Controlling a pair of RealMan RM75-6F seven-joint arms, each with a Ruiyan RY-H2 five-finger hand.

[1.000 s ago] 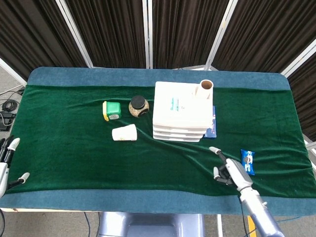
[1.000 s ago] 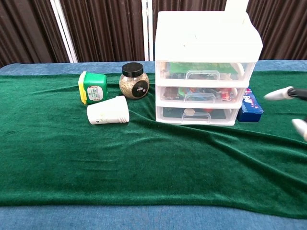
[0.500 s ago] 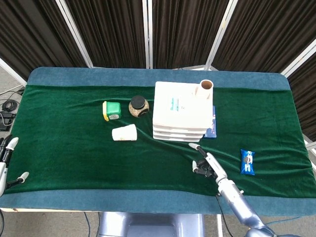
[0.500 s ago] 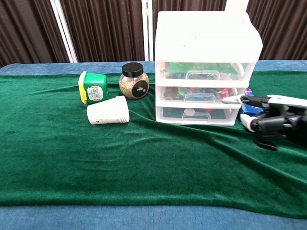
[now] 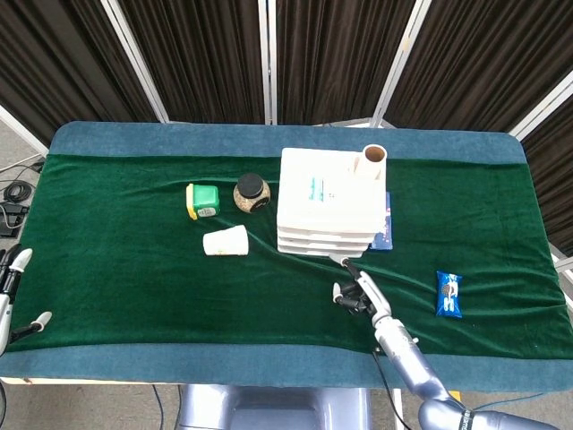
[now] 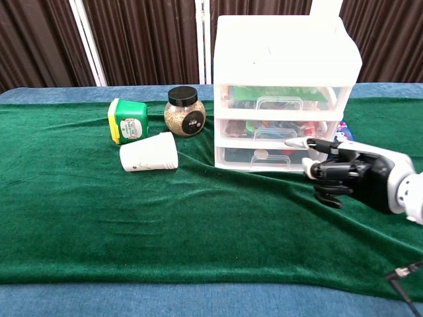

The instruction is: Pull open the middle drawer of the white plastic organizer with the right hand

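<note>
The white plastic organizer [image 5: 327, 202] [image 6: 284, 59] stands mid-table with three clear drawers, all pushed in. Its middle drawer [image 6: 264, 129] has a handle at the front centre. My right hand [image 5: 354, 285] [image 6: 338, 177] hovers just in front of the organizer's right half, holding nothing. One finger is stretched out, its tip close to the right part of the middle drawer front, and the other fingers are curled loosely. I cannot tell whether the tip touches. My left hand [image 5: 11, 287] sits at the table's near left edge, fingers apart and empty.
A green container [image 6: 127, 121], a grain jar [image 6: 184, 111] and a paper cup [image 6: 149, 152] on its side lie left of the organizer. A blue box [image 6: 345, 137] stands at its right side, a blue snack packet [image 5: 448, 294] further right. A cardboard tube [image 5: 373, 161] tops the organizer.
My right hand has swept left and forward from the table's right side to the organizer's front. The drawers and the left hand have not moved.
</note>
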